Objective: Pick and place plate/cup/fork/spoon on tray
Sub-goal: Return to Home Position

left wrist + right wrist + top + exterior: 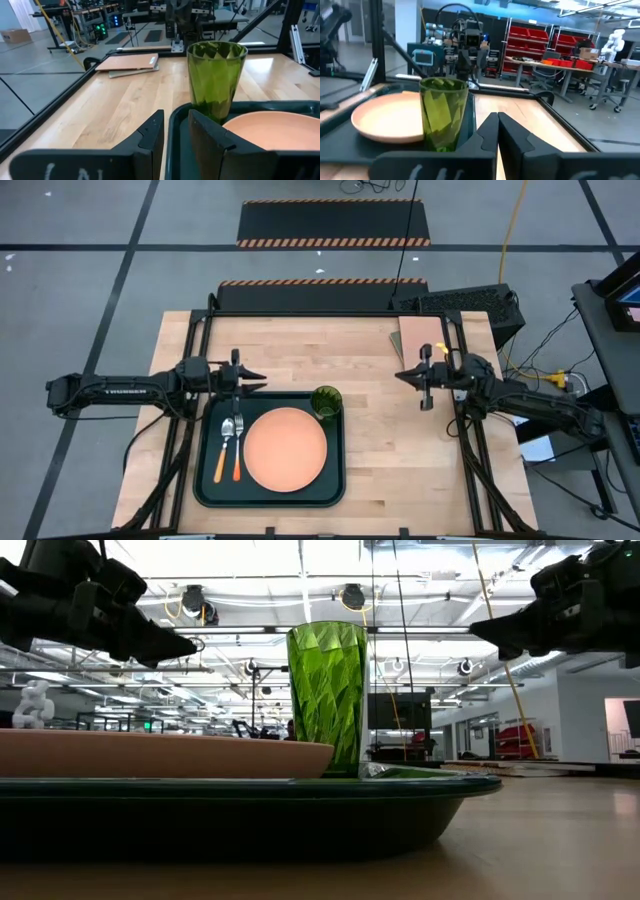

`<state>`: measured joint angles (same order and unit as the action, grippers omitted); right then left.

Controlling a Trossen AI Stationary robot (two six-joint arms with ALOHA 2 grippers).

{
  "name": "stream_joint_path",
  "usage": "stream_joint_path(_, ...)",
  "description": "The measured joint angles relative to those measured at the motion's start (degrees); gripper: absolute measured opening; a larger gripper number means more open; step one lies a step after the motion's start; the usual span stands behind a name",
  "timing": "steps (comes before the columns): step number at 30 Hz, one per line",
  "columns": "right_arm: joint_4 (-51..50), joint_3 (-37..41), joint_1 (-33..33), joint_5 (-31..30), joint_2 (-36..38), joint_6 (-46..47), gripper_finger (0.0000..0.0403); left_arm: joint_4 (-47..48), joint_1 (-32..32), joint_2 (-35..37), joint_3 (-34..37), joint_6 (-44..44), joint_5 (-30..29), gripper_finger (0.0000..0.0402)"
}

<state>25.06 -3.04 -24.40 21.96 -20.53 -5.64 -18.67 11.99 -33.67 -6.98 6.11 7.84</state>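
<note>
High view: tray [205, 480] is being seen whole on the wooden table [400, 450], toward the table's left-front. Plate [285, 448] is lying flat mid-tray. Cup [326, 401] is standing upright in the tray's far right corner, just beside the plate rim. Fork [238, 446] and spoon [224, 448] are lying side by side along the tray's left part, bowl and tines toward the far edge — spoon on the outer side. Tan pad [419, 337] is lying at the table's far right corner.

Left gripper [256, 384] is being held just past the tray's far left edge, above the table, fingers pointing right, nothing in it. Right gripper [403, 376] is being held over bare wood, well apart from the tray, pointing left, nothing in it.

Low view: only this one is showing heights — both grippers are hanging clear above the tableware. Plate [150, 754] is being seen edge-on, cup [327, 696] upright behind the tray rim [420, 785]. Fork and spoon are being hidden here by rim and plate.

Left wrist view: fingers [150, 137] are standing slightly apart, a narrow gap, with cup [215, 80] and part of plate [280, 132] ahead; plate is being cut off at the frame edge. Pad [129, 62] is being seen farther off.

Right wrist view: fingers [485, 132] are being pressed nearly together. Cup [443, 114] and plate [387, 117] are ahead; cutlery can't be made out.
</note>
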Motion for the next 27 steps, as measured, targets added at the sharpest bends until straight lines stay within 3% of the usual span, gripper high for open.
stream_joint_path(7,-1.36,0.05,3.74,-5.25,0.61,4.47,0.0,-1.27,0.0,0.0,0.0,-0.26,-0.23,0.0092)
stream_joint_path(21,-3.83,0.1,30.54,-23.77,0.6,8.15,0.0,-1.78,0.0,0.0,0.0,-3.66,-0.31,0.0092)
stream_joint_path(23,-3.78,0.1,33.29,-26.52,0.67,6.91,0.0,-1.9,-0.01,0.0,0.0,-4.07,-0.3,0.0092)
stream_joint_path(27,-3.88,0.1,34.61,-26.47,3.63,3.14,0.0,-2.63,-0.02,0.0,0.0,-4.81,-0.29,0.0092)
